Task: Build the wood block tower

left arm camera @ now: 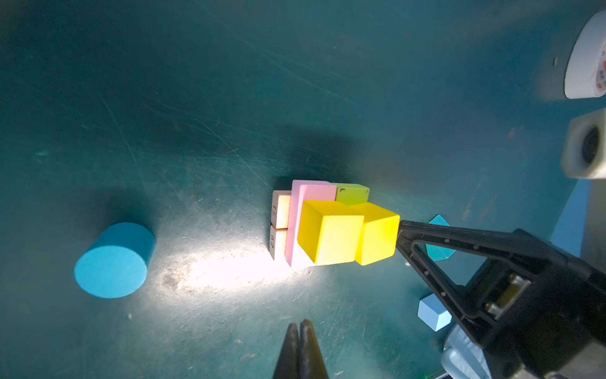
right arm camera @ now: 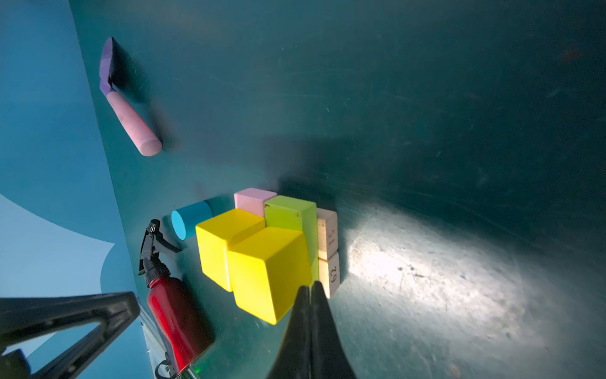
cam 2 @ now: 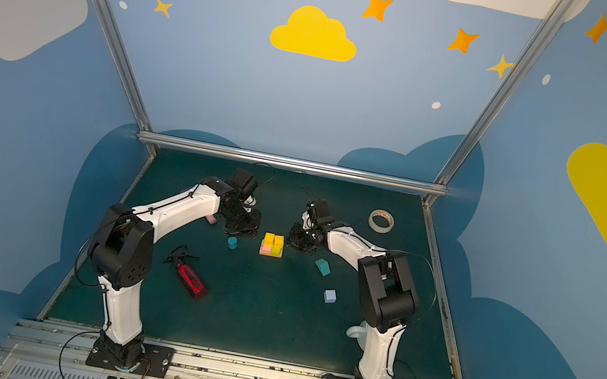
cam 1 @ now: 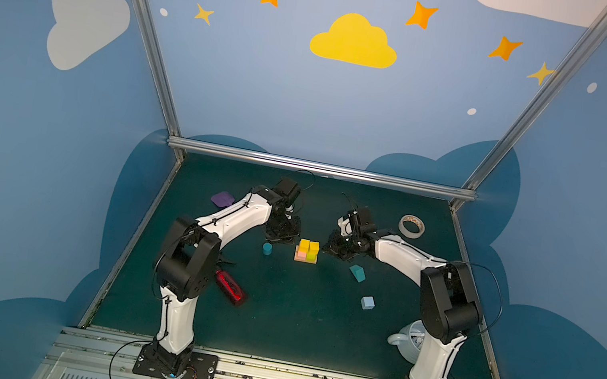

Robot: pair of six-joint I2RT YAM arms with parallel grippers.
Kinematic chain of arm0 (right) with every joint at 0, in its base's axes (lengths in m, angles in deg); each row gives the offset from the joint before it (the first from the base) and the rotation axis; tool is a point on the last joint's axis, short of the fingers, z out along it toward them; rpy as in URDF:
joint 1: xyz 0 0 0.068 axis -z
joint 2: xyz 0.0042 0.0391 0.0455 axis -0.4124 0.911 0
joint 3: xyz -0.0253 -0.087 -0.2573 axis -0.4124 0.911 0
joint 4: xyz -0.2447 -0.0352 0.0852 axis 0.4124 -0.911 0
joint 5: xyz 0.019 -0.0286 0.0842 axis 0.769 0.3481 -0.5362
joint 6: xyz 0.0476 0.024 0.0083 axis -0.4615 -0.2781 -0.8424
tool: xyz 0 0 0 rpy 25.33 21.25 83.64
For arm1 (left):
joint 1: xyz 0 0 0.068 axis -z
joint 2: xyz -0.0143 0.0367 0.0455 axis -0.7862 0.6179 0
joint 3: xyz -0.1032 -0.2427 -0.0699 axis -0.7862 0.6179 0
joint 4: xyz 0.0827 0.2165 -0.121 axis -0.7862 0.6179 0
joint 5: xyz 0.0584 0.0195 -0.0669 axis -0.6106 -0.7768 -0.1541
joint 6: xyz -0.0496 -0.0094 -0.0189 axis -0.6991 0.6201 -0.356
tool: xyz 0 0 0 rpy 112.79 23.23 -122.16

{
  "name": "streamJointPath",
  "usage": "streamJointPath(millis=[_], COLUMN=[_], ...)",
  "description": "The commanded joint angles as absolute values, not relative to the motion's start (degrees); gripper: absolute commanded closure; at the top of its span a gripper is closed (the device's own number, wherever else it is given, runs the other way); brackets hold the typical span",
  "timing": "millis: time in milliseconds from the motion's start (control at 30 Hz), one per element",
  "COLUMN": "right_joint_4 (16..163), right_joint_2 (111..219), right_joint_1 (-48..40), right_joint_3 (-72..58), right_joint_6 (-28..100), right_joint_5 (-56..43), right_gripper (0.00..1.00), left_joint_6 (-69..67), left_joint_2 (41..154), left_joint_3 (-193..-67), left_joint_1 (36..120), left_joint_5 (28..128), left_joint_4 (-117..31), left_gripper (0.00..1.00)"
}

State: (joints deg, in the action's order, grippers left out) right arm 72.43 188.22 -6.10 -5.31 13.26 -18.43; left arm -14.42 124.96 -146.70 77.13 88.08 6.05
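Left gripper (left arm camera: 300, 325), clenched empty, hangs just left of centre in both top views, the upright teal cylinder (cam 1: 267, 248) just below it. Centre frame stands the tower (cam 1: 307, 256), 2 yellow cubes (cam 1: 309, 246) topmost, with the right gripper (right arm camera: 310, 287), also clenched empty, just right of it. Probably next, the pale-blue cube (cam 1: 368, 302) lies lower right, nearer the right arm (cam 1: 407, 259); squarish, no long axis, slightly askew.

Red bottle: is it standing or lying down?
Lying down. In both top views the red bottle lies flat lengthwise, its spray head pointing sideways, not up.
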Motion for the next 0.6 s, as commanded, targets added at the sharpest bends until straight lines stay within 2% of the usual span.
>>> streamJointPath(millis=[0, 567], right_joint_4=[72.88, 72.16], right_joint_2=[189.07, 189.85], right_joint_1=[-6.65, -7.81], right_joint_3=[-6.98, -7.99], right_joint_6=[12.97, 12.90], right_joint_5=[-18.88, -18.65], right_gripper=[1.00, 1.00], left_joint_6=[-14.41, -14.32], left_joint_2=[123.33, 123.00], left_joint_3=[-146.26, -145.79], left_joint_1=[77.40, 77.32], left_joint_5=[88.25, 88.04], left_joint_4=[6.39, 6.23], left_gripper=[0.95, 0.95])
